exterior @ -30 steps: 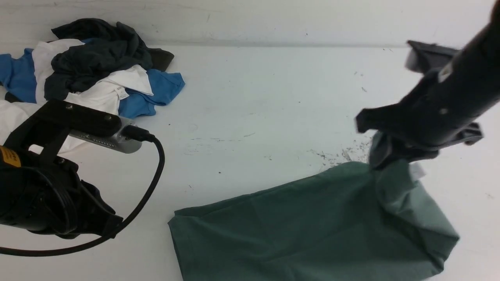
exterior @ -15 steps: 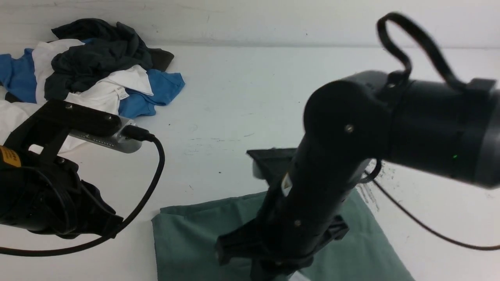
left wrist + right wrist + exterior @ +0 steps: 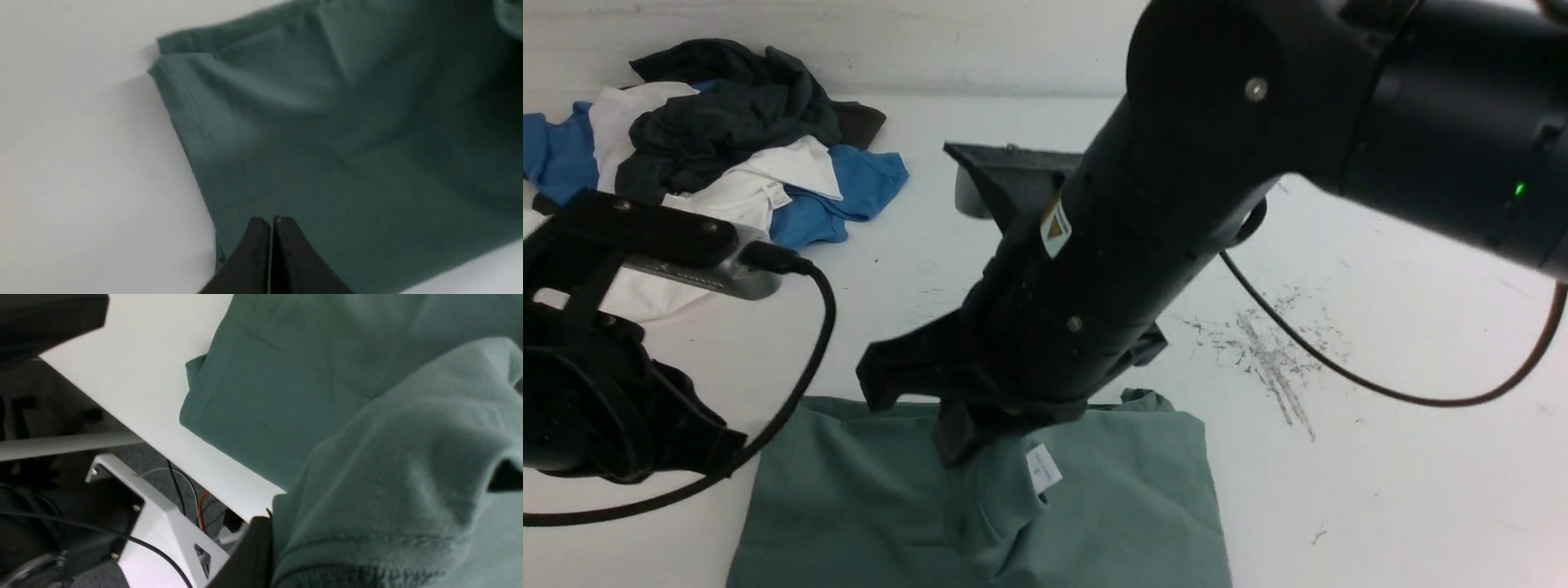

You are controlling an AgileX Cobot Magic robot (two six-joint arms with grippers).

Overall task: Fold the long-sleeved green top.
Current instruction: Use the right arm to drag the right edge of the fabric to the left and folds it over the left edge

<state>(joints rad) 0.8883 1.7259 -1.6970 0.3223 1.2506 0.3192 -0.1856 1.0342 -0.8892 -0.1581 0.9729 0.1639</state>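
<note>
The green long-sleeved top (image 3: 1111,498), lying at the table's (image 3: 1380,490) near edge, is pinched by the right gripper (image 3: 980,433); the left gripper (image 3: 270,228) is closed, empty.

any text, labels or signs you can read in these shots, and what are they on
No text reads clearly in any view.
White neck label on the green long-sleeved top: small dark marks, too small to read.
Yellow warning sticker on the right arm: a triangle sign with no legible words.
White tag on the white shirt in the clothes pile: print too blurred to read.
Both wrist views show no text.
</note>
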